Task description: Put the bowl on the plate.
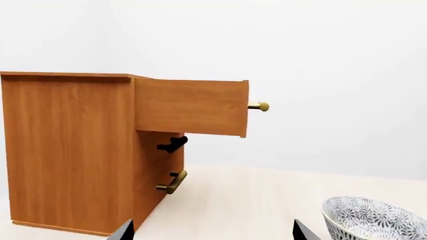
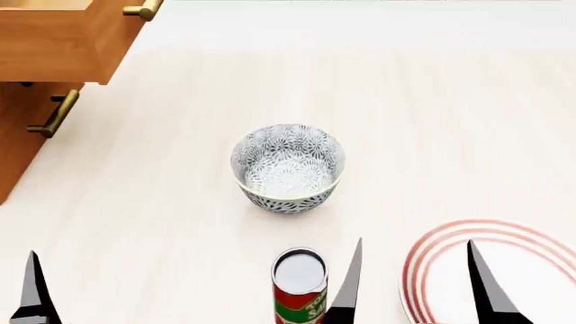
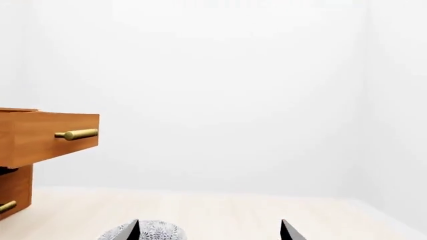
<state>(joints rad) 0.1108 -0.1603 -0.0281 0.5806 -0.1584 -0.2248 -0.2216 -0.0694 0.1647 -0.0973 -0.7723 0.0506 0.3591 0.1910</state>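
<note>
The bowl (image 2: pixel 288 169), white with a fine grey-black floral pattern, stands upright on the light wooden floor in the middle of the head view. It also shows at the edge of the left wrist view as the bowl (image 1: pixel 373 217) and low in the right wrist view as the bowl (image 3: pixel 155 231). The plate (image 2: pixel 432 251), white with red rings, lies at the near right. My right gripper (image 2: pixel 414 243) is open above the plate's left edge, well short of the bowl. My left gripper (image 1: pixel 212 231) is open and empty, with one finger (image 2: pixel 34 283) showing at the near left.
A red and green can (image 2: pixel 299 287) stands upright just left of the right gripper's inner finger. A wooden cabinet (image 1: pixel 67 150) stands at the far left with its top drawer (image 2: pixel 54 40) pulled out and brass handles (image 2: pixel 56 115) below.
</note>
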